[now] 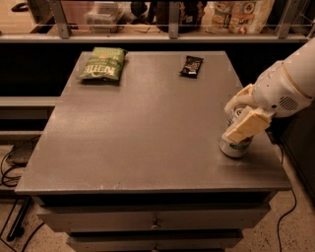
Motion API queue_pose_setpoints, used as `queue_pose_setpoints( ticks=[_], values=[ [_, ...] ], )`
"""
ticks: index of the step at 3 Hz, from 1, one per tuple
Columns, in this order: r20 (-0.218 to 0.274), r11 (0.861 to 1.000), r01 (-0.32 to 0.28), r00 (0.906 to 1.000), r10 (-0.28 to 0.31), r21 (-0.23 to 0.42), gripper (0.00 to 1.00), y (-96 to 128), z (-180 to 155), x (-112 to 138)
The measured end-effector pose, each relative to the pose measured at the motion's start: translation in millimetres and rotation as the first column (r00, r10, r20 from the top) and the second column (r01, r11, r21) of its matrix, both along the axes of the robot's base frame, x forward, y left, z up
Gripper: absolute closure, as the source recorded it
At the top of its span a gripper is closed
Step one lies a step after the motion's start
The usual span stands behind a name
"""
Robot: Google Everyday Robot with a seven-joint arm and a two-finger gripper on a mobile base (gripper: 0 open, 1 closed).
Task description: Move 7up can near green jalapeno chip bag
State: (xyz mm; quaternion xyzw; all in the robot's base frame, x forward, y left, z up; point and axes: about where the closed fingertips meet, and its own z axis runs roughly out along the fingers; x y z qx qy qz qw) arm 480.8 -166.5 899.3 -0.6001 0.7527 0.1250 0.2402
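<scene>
The 7up can (236,146), silver-white with green markings, stands upright near the right front edge of the grey table (147,128). My gripper (241,114) reaches in from the right and straddles the can's upper half. One cream finger (246,126) lies across the near side and the other (238,97) on the far side, not yet pressed against the can. The can's top is partly hidden by the fingers. The green jalapeno chip bag (103,64) lies flat at the far left corner of the table, far from the can.
A small black snack wrapper (191,66) lies at the far middle-right of the table. A shelf with bags and boxes (236,15) runs behind a rail at the back. Drawers sit under the tabletop. Cables lie on the floor at left and right.
</scene>
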Motion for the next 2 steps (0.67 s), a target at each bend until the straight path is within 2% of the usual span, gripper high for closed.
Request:
queue_pose_setpoints(
  ticks=[1,2],
  values=[
    [0.058,0.999,-0.042,0.9975,0.042,0.007,0.88,12.8,26.2,7.4],
    [0.124,0.991,-0.128,0.9848,0.122,0.045,1.0,40.8,62.9,16.3]
  ],
)
